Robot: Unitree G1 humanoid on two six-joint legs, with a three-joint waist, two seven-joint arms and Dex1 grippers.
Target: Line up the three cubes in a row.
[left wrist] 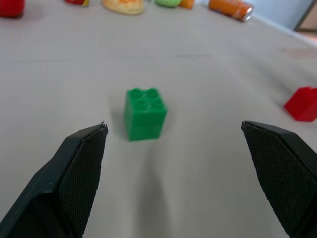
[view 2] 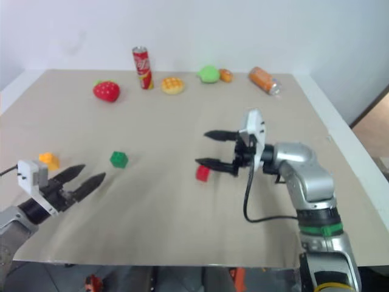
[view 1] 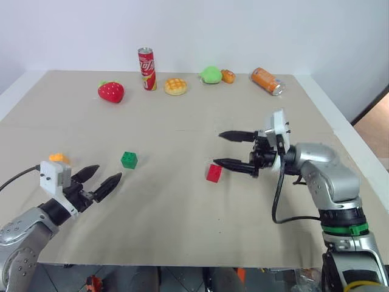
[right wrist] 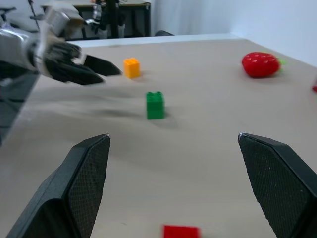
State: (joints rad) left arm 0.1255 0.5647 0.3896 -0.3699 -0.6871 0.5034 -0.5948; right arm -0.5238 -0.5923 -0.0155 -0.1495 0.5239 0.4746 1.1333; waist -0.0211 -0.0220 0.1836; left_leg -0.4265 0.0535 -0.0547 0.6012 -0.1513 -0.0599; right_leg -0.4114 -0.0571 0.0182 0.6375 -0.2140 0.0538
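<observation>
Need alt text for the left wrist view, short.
A green cube stands on the table ahead of the open left hand, between the lines of its two black fingers. A red cube sits at one edge; toy food and a lying orange can are beyond.

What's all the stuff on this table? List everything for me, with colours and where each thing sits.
table: 1, beige, under everything
orange cube: 1, orange-yellow, near left edge, beside the left gripper
green cube: 1, green, left of centre, ahead of the left gripper
red cube: 1, red, centre, just below the right gripper's fingers
strawberry: 1, red, far left
upright can: 1, red, far side, standing
bun: 1, golden, right of that can
green fruit: 1, green, far centre
small orange toy: 1, orange, touching the green fruit's right
lying can: 1, orange, far right, on its side
left gripper: 1, black fingers, open, empty
right gripper: 1, black fingers, open, empty
</observation>
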